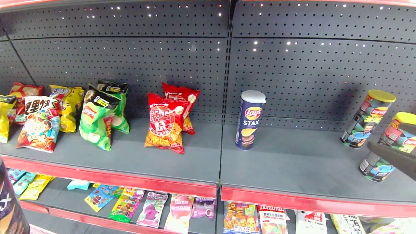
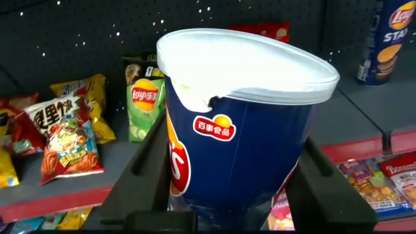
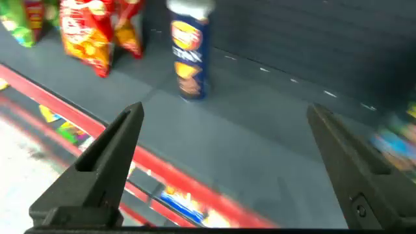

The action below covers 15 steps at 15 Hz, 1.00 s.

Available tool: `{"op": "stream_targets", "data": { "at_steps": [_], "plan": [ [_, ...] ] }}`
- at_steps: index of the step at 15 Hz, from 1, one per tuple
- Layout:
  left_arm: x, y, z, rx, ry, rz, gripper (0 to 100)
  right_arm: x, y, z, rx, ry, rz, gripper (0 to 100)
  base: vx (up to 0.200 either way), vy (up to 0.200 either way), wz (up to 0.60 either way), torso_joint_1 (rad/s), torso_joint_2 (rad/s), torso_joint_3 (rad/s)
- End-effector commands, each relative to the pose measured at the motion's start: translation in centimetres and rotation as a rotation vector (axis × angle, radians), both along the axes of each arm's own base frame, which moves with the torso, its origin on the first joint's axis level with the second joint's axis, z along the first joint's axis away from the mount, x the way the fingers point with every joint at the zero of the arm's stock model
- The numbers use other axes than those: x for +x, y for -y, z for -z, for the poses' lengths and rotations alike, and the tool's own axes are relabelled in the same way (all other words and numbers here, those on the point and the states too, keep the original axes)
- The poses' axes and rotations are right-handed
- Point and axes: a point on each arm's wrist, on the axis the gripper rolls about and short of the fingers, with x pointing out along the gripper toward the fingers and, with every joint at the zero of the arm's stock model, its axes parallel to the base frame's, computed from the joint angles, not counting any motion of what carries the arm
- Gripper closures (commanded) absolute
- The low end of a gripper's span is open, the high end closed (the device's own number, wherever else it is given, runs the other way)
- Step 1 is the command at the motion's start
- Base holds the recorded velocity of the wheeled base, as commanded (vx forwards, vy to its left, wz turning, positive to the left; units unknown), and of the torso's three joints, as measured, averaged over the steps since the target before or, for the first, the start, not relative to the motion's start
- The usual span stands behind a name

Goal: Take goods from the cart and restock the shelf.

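My left gripper (image 2: 232,133) is shut on a dark blue chip can (image 2: 240,149) with a white lid, held upright in front of the shelf. The same can shows at the lower left corner of the head view (image 1: 8,204). A matching blue can (image 1: 249,120) stands on the grey shelf board (image 1: 292,162) just right of the middle divider, and it also shows beyond my right gripper (image 3: 190,58). My right gripper (image 3: 224,162) hangs open and empty over the shelf's right section. One of its fingers (image 1: 390,159) crosses the front of a yellow-lidded can (image 1: 388,146).
Chip bags stand on the left section: red ones (image 1: 167,125), green ones (image 1: 97,117), yellow and red ones (image 1: 40,122). A second yellow-lidded can (image 1: 367,118) stands at the far right. The shelf has a red front edge (image 1: 292,201), with sweets bags on the shelf below (image 1: 152,208).
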Motion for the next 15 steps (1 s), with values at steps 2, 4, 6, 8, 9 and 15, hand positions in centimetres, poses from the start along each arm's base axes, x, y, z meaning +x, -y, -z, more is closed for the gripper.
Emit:
{"op": "stream_targets", "data": {
  "at_steps": [2,4,6,8,9,15],
  "plan": [
    [0.2,0.1,-0.5,0.003,0.005,0.030,100,8.4,-4.3,2.7,-0.025,-0.168,-0.114,0,0.000,0.000,0.00,0.000,0.00,0.000],
    [0.5,0.1,-0.6,0.018,-0.005,0.051,100,10.0,-5.6,4.3,-0.036,-0.241,-0.141,0,0.000,0.000,0.00,0.000,0.00,0.000],
    [0.6,0.2,-0.4,0.020,-0.013,0.052,100,11.7,-6.6,5.0,-0.021,-0.232,-0.148,0,0.000,0.000,0.00,0.000,0.00,0.000],
    [0.6,0.2,-0.4,0.020,-0.013,0.052,100,13.2,-7.4,6.0,-0.019,-0.217,-0.155,0,0.000,0.000,0.00,0.000,0.00,0.000],
    [0.7,0.2,-0.5,0.020,-0.015,0.052,100,14.4,-7.9,7.0,-0.023,-0.216,-0.153,0,0.000,0.000,0.00,0.000,0.00,0.000],
    [0.8,0.2,-0.4,0.020,-0.024,0.049,100,18.2,-10.6,7.2,-0.012,-0.174,-0.172,0,0.000,0.000,0.00,0.000,0.00,0.000]
  ]
}}
